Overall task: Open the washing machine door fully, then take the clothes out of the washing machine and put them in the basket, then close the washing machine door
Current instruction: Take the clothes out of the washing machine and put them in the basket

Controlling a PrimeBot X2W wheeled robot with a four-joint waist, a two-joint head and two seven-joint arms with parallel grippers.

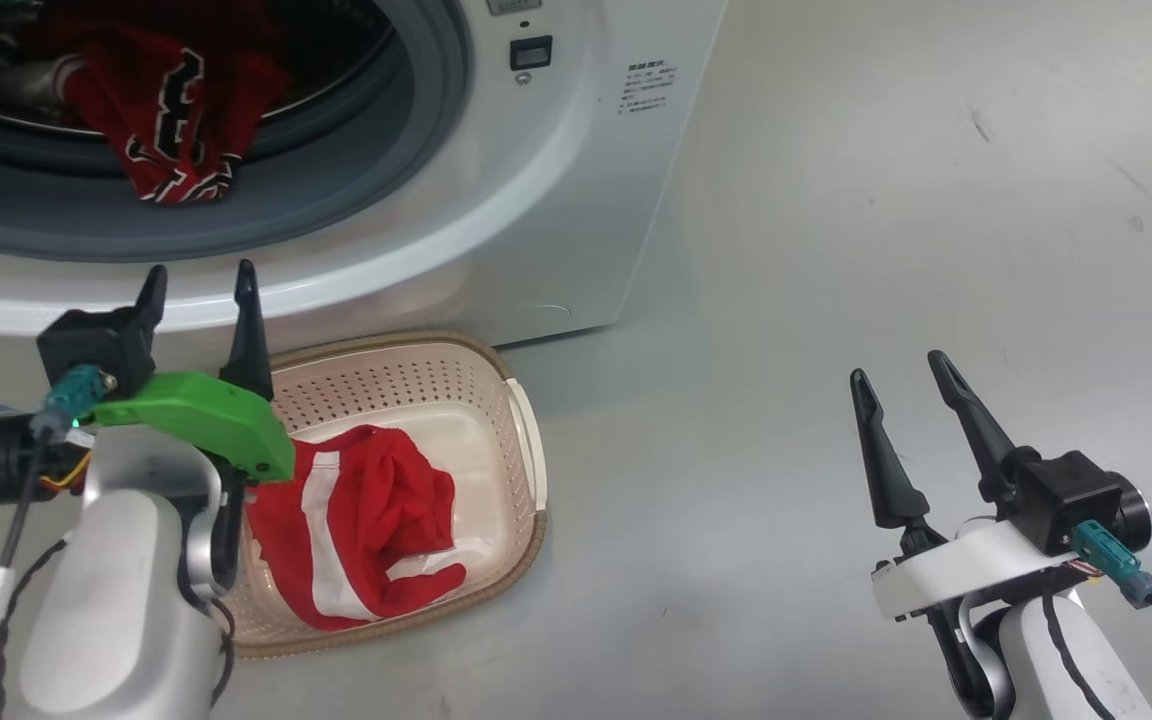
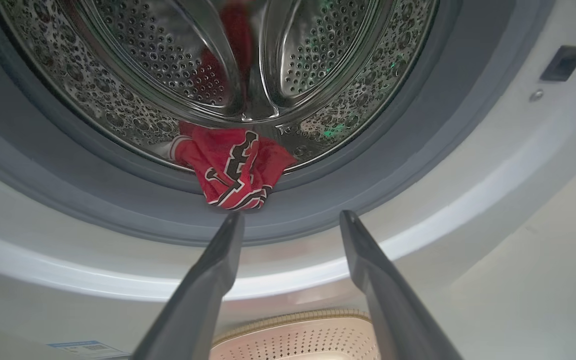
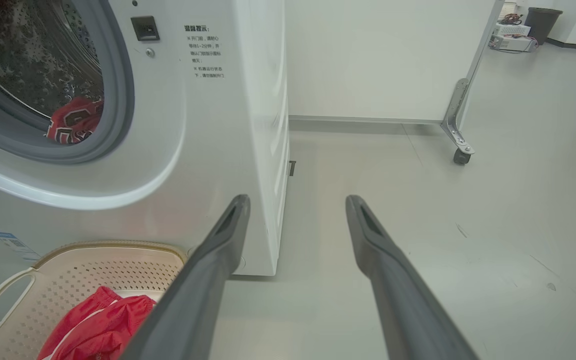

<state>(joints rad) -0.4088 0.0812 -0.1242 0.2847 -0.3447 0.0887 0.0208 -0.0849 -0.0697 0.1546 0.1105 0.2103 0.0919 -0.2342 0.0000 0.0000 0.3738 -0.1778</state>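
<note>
Left gripper stood jaws apart, empty, before the washing machine; right gripper likewise apart. We saw red clothes in drum and basket.

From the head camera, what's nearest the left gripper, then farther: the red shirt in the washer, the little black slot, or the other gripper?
From the left gripper:
1. Red shirt, just ahead of the fingertips.
2. Black slot, up and to the right.
3. Right gripper, far right and lower.
</note>
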